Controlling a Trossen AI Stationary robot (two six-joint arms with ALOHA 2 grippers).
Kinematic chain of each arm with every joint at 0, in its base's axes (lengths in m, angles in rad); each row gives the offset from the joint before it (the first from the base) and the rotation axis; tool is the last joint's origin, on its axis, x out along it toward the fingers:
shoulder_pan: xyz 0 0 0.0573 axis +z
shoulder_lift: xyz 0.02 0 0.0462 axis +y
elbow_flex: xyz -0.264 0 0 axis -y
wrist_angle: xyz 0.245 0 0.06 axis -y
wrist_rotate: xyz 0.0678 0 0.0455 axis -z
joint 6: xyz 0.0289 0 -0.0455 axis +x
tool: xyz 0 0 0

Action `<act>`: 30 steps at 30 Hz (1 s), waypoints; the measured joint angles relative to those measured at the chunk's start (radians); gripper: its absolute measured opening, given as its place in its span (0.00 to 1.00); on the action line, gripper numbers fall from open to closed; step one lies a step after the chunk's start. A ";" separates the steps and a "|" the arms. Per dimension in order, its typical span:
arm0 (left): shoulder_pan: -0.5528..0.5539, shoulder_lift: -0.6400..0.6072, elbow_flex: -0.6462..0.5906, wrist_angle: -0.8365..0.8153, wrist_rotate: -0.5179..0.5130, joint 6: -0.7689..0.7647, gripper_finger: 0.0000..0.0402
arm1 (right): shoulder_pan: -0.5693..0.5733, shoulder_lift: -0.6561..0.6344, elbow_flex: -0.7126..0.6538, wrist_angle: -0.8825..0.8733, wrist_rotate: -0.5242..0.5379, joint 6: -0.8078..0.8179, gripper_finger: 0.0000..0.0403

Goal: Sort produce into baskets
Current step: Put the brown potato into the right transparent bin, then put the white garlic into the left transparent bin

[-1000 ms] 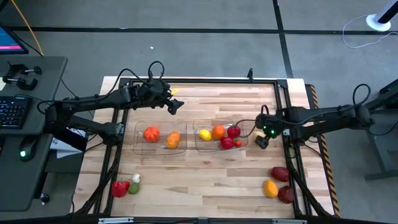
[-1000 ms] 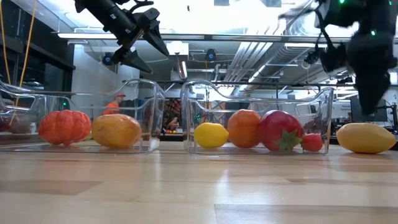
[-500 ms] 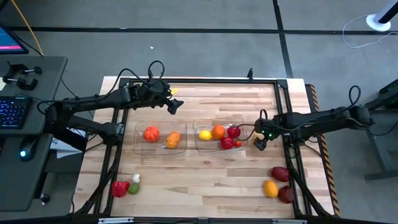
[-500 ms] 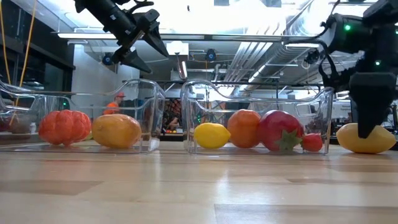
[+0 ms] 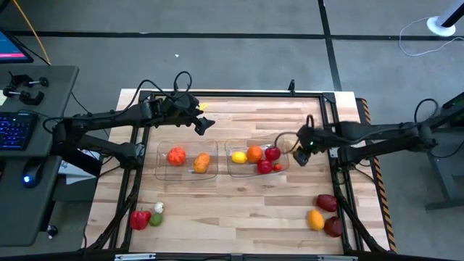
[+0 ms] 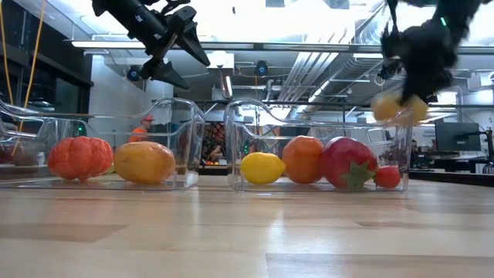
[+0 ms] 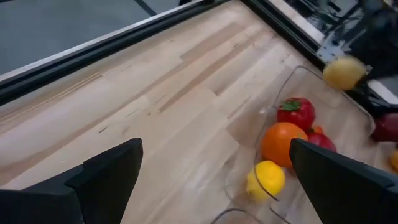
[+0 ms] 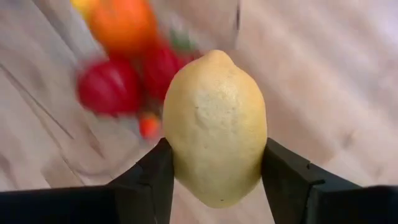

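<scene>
The right hand (image 8: 214, 180) is clamped across the middle of a pale yellow lemon (image 8: 214, 127), lifted clear of the table (image 5: 239, 206) just beside the right-hand basket (image 5: 284, 138), toward the table's right edge. The lemon looks light, stiff and smooth-skinned; its widest girth, where the fingers sit, seems the safest hold, the tapered ends likelier to slip. The left hand (image 5: 204, 123) hangs with fingers apart near the far edge.

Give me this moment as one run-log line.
right pincer: shut on yellow lemon, lifted by right basket | left pincer: open, raised behind left basket | loose produce remains
</scene>
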 joint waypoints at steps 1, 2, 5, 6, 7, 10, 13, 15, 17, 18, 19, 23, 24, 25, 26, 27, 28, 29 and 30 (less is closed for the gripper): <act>0.000 -0.002 0.000 0.004 0.016 0.008 0.98 | 0.000 0.000 0.040 -0.002 0.027 -0.008 0.43; 0.000 -0.002 0.000 0.012 0.037 0.018 0.98 | 0.000 0.000 0.077 0.010 0.054 -0.010 0.43; 0.000 -0.003 0.000 0.048 0.128 0.046 0.98 | 0.000 0.003 0.145 0.131 0.072 -0.038 0.43; 0.000 -0.004 0.000 0.062 0.153 0.054 0.98 | 0.000 0.010 0.153 0.190 0.056 -0.055 0.43; 0.000 -0.005 0.001 0.067 0.172 0.060 0.98 | 0.000 0.021 0.155 0.254 0.033 -0.058 0.44; -0.001 -0.004 0.001 0.064 0.187 0.052 0.98 | 0.002 0.085 0.145 0.447 -0.031 -0.038 0.53; 0.000 -0.004 0.001 0.065 0.202 0.041 0.98 | 0.010 0.169 0.145 0.583 -0.063 -0.031 0.62; 0.000 -0.004 0.001 0.066 0.265 0.033 0.98 | 0.016 0.223 0.144 0.662 -0.072 -0.008 0.66; 0.000 -0.008 0.001 0.072 0.363 0.020 0.98 | 0.023 0.270 0.144 0.722 -0.074 0.049 0.69; -0.002 -0.009 0.001 0.075 0.403 0.014 0.98 | 0.025 0.290 0.144 0.728 -0.081 0.067 0.70; -0.005 -0.015 0.001 0.076 0.432 0.004 0.98 | 0.029 0.309 0.144 0.726 -0.092 0.066 0.70; -0.016 -0.041 0.001 0.075 0.450 -0.020 0.98 | 0.046 0.384 0.143 0.714 -0.120 0.016 0.71; -0.016 -0.050 0.001 0.076 0.451 -0.023 0.98 | 0.050 0.401 0.143 0.714 -0.131 0.023 0.71; -0.016 -0.060 0.001 0.076 0.451 -0.031 0.98 | 0.050 0.418 0.143 0.719 -0.149 0.046 0.71; -0.016 -0.070 0.001 0.078 0.451 -0.036 0.98 | 0.050 0.432 0.143 0.733 -0.175 0.056 0.71; -0.016 -0.080 0.001 0.085 0.451 -0.039 0.98 | 0.050 0.444 0.143 0.747 -0.205 0.058 0.71; -0.016 -0.092 0.000 0.101 0.455 -0.040 0.98 | 0.049 0.453 0.143 0.764 -0.246 0.050 0.71; -0.016 -0.105 0.000 0.121 0.462 -0.040 0.98 | 0.048 0.458 0.145 0.775 -0.283 0.027 0.71; -0.016 -0.120 0.000 0.142 0.471 -0.040 0.98 | 0.049 0.460 0.152 0.783 -0.311 -0.005 0.71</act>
